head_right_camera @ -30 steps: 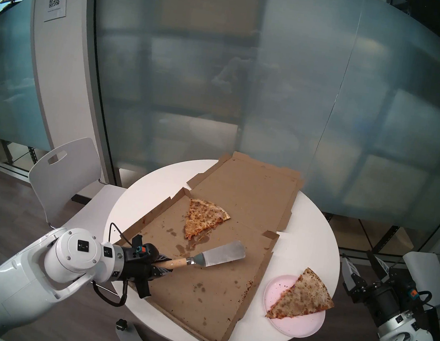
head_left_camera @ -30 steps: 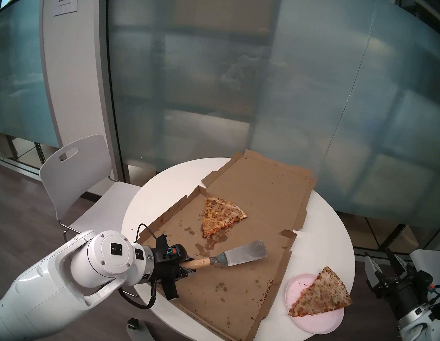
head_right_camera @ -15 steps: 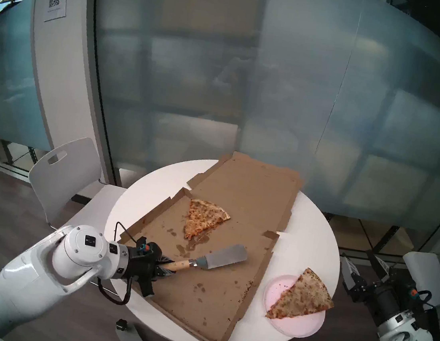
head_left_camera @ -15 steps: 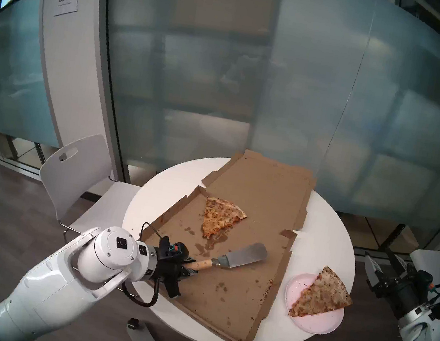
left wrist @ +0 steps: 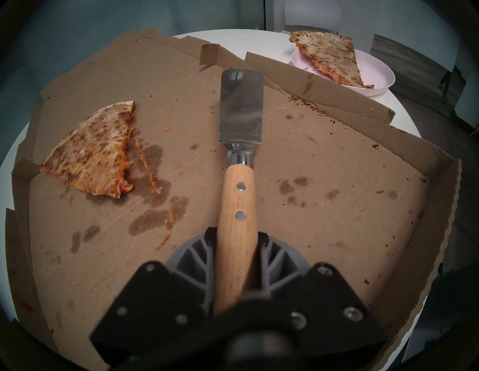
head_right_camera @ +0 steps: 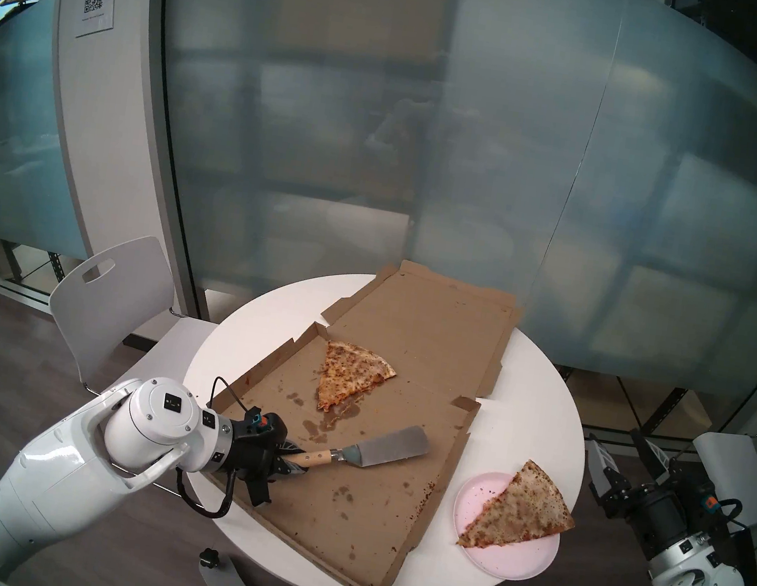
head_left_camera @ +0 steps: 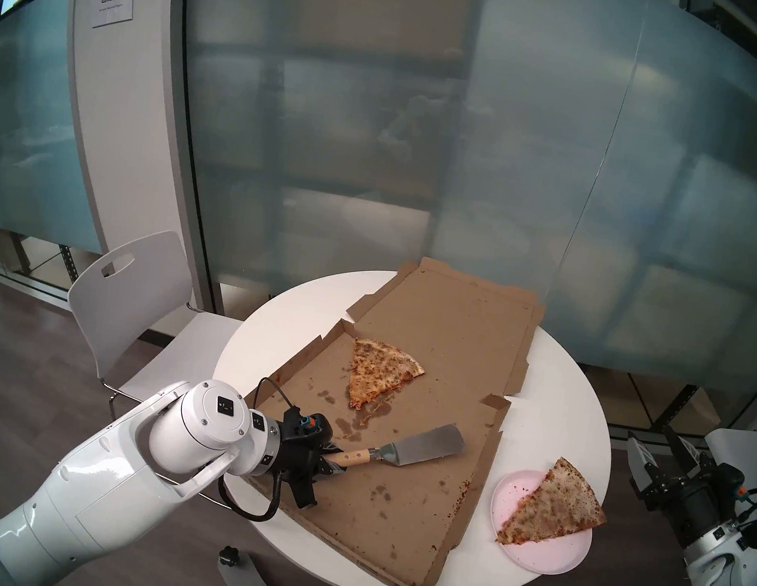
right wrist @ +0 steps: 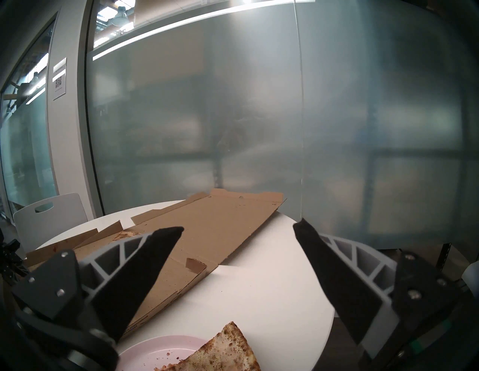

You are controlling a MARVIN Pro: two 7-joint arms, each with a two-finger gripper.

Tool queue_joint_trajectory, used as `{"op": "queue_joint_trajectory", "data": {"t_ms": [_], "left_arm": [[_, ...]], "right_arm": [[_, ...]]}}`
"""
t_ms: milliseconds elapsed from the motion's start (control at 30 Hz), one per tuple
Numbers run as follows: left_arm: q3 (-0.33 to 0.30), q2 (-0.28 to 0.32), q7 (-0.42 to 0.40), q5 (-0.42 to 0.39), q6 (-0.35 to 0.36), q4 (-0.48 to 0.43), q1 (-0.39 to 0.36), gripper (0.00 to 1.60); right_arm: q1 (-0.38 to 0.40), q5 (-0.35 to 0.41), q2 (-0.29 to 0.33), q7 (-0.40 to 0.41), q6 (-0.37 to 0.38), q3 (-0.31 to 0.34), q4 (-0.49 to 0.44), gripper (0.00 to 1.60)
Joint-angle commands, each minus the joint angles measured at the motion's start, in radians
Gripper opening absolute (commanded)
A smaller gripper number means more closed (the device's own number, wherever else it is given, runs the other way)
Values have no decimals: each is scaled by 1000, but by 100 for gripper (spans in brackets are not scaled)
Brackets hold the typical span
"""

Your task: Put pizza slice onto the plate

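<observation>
Lying on the plate (head_left_camera: 543, 554), the pizza slice (head_left_camera: 552, 505) sits well apart from both jaws.

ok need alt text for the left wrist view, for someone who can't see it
The left gripper is shut on the wooden handle of a metal spatula, whose blade reaches out over an open, grease-stained pizza box. A smaller slice lies in the box at left; the pizza slice sits on the pink plate at upper right.

You've got glossy white arm shells (head_left_camera: 102, 479) with small black square markings, black wrist housings, a looping black cable (head_left_camera: 243, 505), and an orange-teal connector (head_left_camera: 304, 421). Fingers (right wrist: 145, 272) are grey ribbed plastic with black pads, on black plates with silver screws.
</observation>
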Motion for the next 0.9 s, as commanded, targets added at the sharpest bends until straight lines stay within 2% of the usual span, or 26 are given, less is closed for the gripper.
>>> {"op": "queue_joint_trajectory", "data": {"t_ms": [0, 567, 600, 633, 800, 867], "left_arm": [[14, -4, -31, 6, 4, 14, -64, 0], [34, 0, -34, 28, 6, 29, -66, 0], [35, 0, -38, 30, 8, 30, -68, 1], [39, 1, -46, 32, 9, 35, -70, 9], [43, -1, -56, 39, 9, 44, -72, 11], [43, -1, -63, 40, 10, 47, -75, 17]], "right_arm": [[5, 12, 5, 6, -2, 5, -11, 160], [14, 8, 6, 10, 0, 6, -7, 160], [14, 7, 6, 10, 0, 6, -7, 160], [15, 7, 6, 10, 0, 6, -6, 160], [15, 6, 6, 8, -1, 6, -5, 160], [16, 4, 5, 9, -1, 7, -5, 160]]}}
